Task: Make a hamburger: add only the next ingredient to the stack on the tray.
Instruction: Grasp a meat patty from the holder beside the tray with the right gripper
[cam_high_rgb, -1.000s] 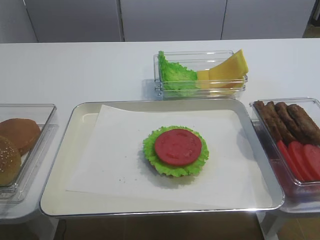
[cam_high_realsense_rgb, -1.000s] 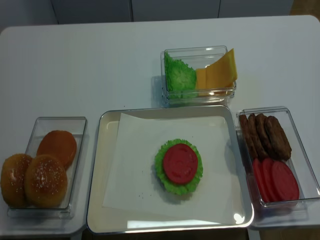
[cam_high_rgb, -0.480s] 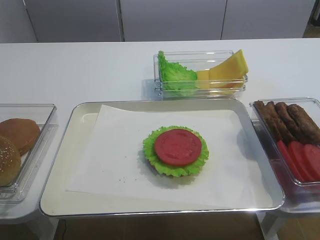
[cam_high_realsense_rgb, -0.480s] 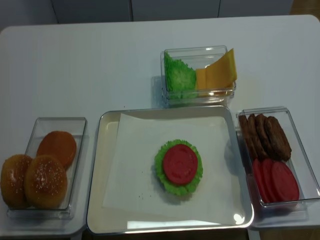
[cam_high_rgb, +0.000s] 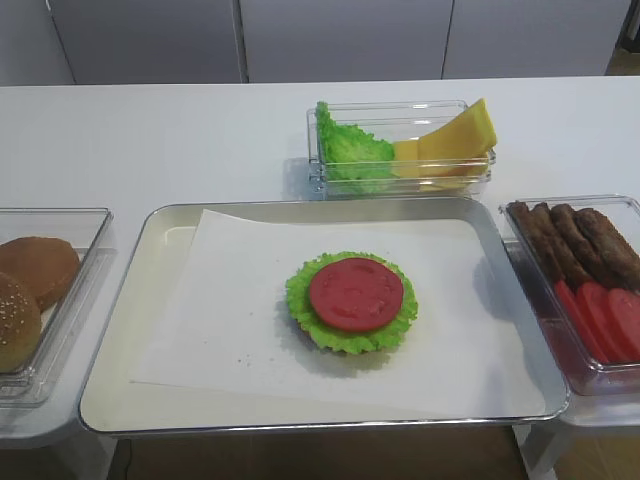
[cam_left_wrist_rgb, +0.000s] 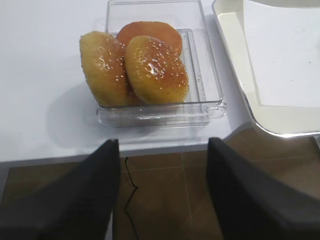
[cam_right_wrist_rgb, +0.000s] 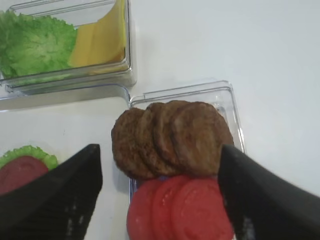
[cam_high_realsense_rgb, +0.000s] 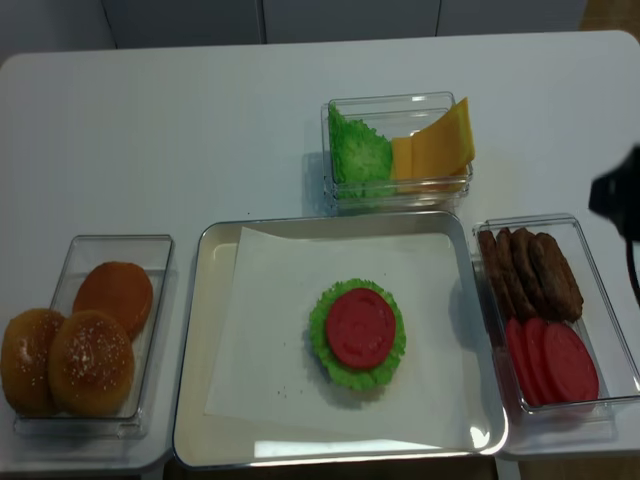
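We have the right fingers (cam_right_wrist_rgb: 160, 200) spread wide, holding nothing, above the meat patty (cam_right_wrist_rgb: 197, 137) row in its clear box (cam_right_wrist_rgb: 227, 100). Left fingers (cam_left_wrist_rgb: 162, 192) open too, near the buns (cam_left_wrist_rgb: 156, 69). Stack (cam_high_rgb: 352, 298) centred on tray (cam_high_rgb: 160, 225).

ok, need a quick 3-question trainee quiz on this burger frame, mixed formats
1. True or false: the stack on the tray is topped by a tomato slice.
2. The meat patties share a clear box with: A) cheese B) tomato slices C) buns
3. Fill in: the right gripper hovers with jaws ____ above the patties.

Key: 1 true; 2 B; 3 open
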